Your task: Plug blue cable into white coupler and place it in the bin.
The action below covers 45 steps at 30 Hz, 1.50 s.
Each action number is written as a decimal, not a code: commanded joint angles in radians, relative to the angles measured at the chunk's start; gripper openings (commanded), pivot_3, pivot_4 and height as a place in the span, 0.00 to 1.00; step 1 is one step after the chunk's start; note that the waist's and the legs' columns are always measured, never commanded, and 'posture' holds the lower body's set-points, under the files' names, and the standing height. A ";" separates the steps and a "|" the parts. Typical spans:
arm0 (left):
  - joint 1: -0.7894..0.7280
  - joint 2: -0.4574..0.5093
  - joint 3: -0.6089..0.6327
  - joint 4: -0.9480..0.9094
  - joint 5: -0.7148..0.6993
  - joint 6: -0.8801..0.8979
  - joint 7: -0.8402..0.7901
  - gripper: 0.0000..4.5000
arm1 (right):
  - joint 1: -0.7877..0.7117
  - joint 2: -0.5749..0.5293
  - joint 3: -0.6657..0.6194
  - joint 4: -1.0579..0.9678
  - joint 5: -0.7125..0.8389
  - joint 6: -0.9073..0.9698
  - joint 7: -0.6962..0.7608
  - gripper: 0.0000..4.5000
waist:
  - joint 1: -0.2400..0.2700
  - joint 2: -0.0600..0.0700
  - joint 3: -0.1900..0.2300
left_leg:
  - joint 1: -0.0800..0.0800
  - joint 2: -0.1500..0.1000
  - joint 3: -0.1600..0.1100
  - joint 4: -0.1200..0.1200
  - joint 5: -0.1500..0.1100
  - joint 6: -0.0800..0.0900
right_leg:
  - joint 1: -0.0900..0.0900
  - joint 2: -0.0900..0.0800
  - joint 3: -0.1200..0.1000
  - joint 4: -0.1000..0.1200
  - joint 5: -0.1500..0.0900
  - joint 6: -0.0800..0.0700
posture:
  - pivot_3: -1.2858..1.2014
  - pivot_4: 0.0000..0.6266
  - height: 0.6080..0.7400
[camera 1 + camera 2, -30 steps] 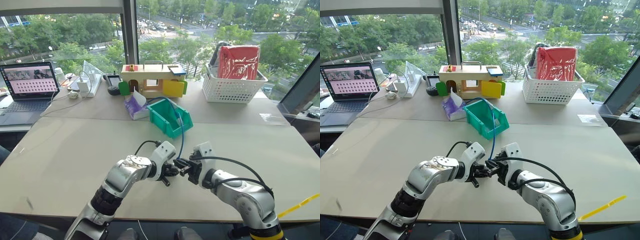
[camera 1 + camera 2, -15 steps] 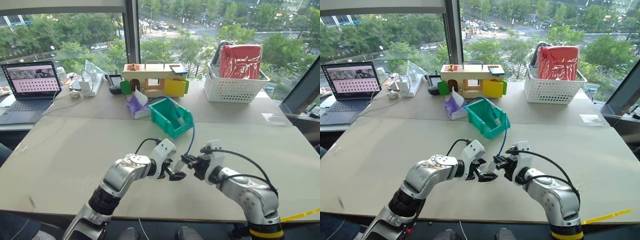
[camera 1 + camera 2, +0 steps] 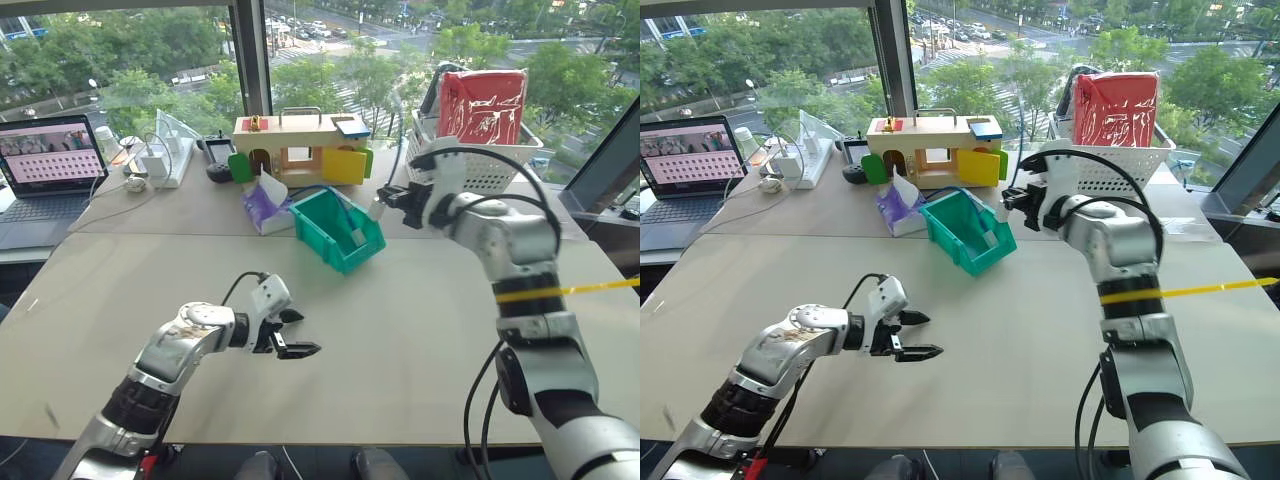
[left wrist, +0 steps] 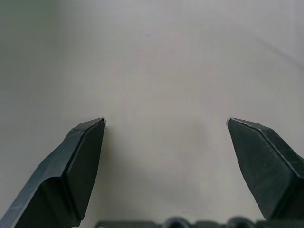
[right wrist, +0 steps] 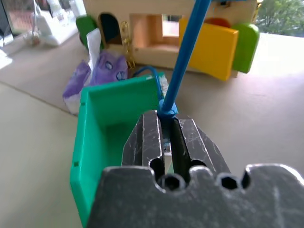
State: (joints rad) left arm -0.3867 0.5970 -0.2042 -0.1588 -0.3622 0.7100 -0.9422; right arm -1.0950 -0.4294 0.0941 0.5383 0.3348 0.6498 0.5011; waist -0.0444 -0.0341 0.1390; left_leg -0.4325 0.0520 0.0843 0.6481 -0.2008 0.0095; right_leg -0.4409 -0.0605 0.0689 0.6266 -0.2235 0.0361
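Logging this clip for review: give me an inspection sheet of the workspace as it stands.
Surface: beige table, bare in front.
Job's things: blue cable in right gripper, above the green bin; coupler not made out.
Clutter: purple pack, wooden toy box, white basket with a red bag.
Grippers: left gripper open, empty, over the table.
Cables: charger leads beside the laptop.
Surroundings: windows, trees, street.

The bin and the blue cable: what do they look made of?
The bin: likely moulded plastic, teal-green, smooth with a slight sheen, thin even walls. The blue cable: seemingly a rubbery plastic jacket, smooth and uniform in colour, thickening at the boot pinched in the right gripper.
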 commanded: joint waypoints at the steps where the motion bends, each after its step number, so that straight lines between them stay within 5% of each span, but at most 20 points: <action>1: 0.035 -0.035 0.093 -0.052 -0.039 -0.069 0.043 0.98 | -0.109 0.044 0.039 0.206 -0.100 -0.186 0.074 0.00 | 0.001 0.000 0.001 | 0.000 0.000 0.001 0.000 0.000 0.000 | 0.000 -0.001 0.000 0.000 0.000 0.000 | 0.52 0.24 0.98; 11: 0.048 -0.162 0.226 -0.102 -0.056 -0.101 0.239 0.98 | -0.196 0.144 0.064 0.464 -0.232 -0.366 0.190 0.00 | 0.004 0.000 0.002 | -0.005 0.000 -0.002 0.001 0.000 0.000 | -0.001 -0.001 -0.001 0.002 0.001 0.002 | 0.52 0.24 0.98; 12: 0.043 -0.170 0.229 -0.098 -0.057 -0.097 0.252 1.00 | -0.197 0.151 0.064 0.469 -0.241 -0.376 0.196 0.21 | 0.003 0.000 0.002 | -0.005 0.000 -0.002 0.001 0.000 0.000 | -0.001 -0.001 -0.001 0.002 0.001 0.002 | 0.52 0.24 0.98; 19: -0.006 -0.200 0.219 -0.066 -0.046 -0.142 0.264 1.00 | -0.211 0.123 -0.011 0.391 -0.221 -0.398 0.221 0.71 | 0.001 0.000 0.002 | -0.005 -0.001 -0.002 0.002 0.001 -0.001 | -0.001 -0.001 -0.002 0.003 0.001 0.002 | 0.52 0.24 0.98; 23: -0.037 -0.189 0.195 -0.022 0.032 -0.223 0.282 1.00 | -0.135 0.032 -0.097 0.141 -0.145 -0.261 0.256 0.99 | 0.011 0.000 0.003 | -0.005 -0.001 -0.003 0.003 0.001 -0.001 | 0.000 -0.001 -0.002 0.003 0.001 0.002 | 0.52 0.24 0.98; 30: -0.078 -0.183 0.227 0.028 0.017 -0.257 0.269 1.00 | 0.285 -0.131 -0.311 -0.498 0.027 -0.056 0.233 0.99 | 0.037 0.000 0.002 | -0.006 -0.001 -0.007 0.002 0.000 -0.001 | 0.002 -0.001 -0.004 0.003 0.001 0.002 | 0.52 0.24 0.98; 34: -0.098 -0.202 0.278 0.102 -0.004 -0.312 0.272 1.00 | 0.653 -0.230 -0.228 -0.777 -0.098 -0.171 0.250 0.99 | 0.037 0.000 0.002 | -0.006 -0.002 -0.007 0.003 0.000 -0.001 | 0.002 -0.001 -0.004 0.000 0.001 0.002 | 0.52 0.24 0.98; 39: -0.098 -0.182 0.286 0.205 0.024 -0.381 0.255 1.00 | 0.983 -0.086 -0.398 -0.913 0.002 -0.191 0.148 0.99 | 0.026 0.001 0.003 | -0.001 -0.002 -0.008 0.007 0.001 -0.001 | 0.004 0.001 -0.002 0.004 0.001 0.002 | 0.52 0.24 0.98; 45: -0.103 -0.164 0.262 0.255 0.038 -0.395 0.218 1.00 | 1.029 -0.024 -0.424 -0.870 -0.011 -0.262 0.064 0.99 | 0.021 -0.001 0.004 | 0.007 -0.002 -0.006 0.013 0.004 0.000 | 0.014 0.001 0.000 0.002 0.001 0.008 | 0.52 0.24 0.98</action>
State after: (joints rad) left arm -0.4734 0.4151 0.0593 0.1014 -0.3307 0.3323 -0.7076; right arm -0.0595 -0.4538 -0.3070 -0.3178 0.3278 0.4403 0.5856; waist -0.0230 -0.0348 0.1426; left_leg -0.4229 0.0503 0.0786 0.6608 -0.1970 0.0091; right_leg -0.4240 -0.0600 0.0688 0.6289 -0.2227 0.0445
